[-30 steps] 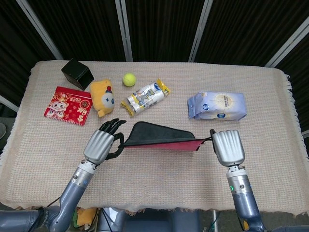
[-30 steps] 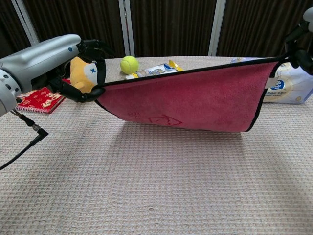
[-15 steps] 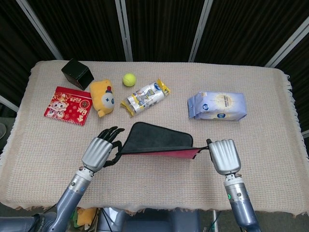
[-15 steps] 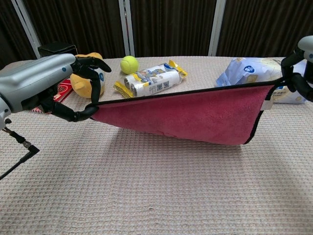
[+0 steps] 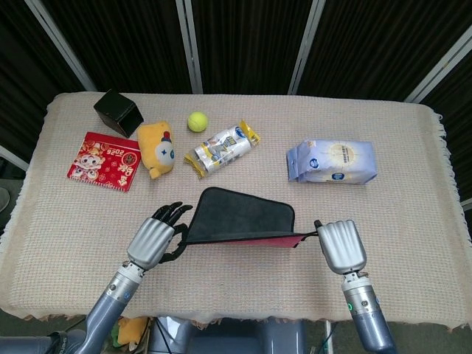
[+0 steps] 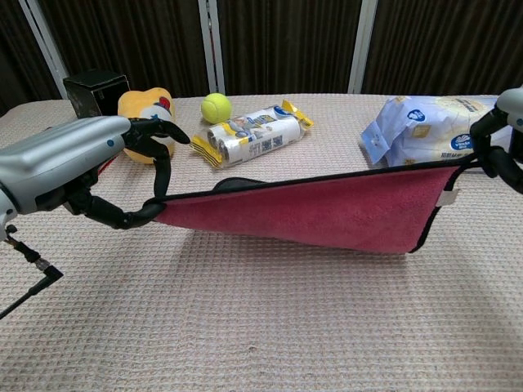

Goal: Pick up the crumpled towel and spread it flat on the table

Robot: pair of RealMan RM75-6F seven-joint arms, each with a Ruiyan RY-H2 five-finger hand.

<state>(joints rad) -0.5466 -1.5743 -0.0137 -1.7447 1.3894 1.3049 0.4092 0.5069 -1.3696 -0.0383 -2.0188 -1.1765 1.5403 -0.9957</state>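
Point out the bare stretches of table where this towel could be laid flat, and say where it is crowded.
Bare cloth runs along the near edge of the table, under and in front of the towel stretched between the left hand and right hand. The far left is crowded: black box, red booklet, plush toy, tennis ball, snack pack. The tissue pack borders the right.

Towel (image 6: 327, 214): deep pink face, black backing and edging. Tablecloth (image 5: 243, 287): beige waffle weave. Ball (image 5: 196, 121) yellow-green; plush toy (image 5: 156, 148) yellow; booklet (image 5: 103, 160) red, patterned; box (image 5: 118, 112) black.
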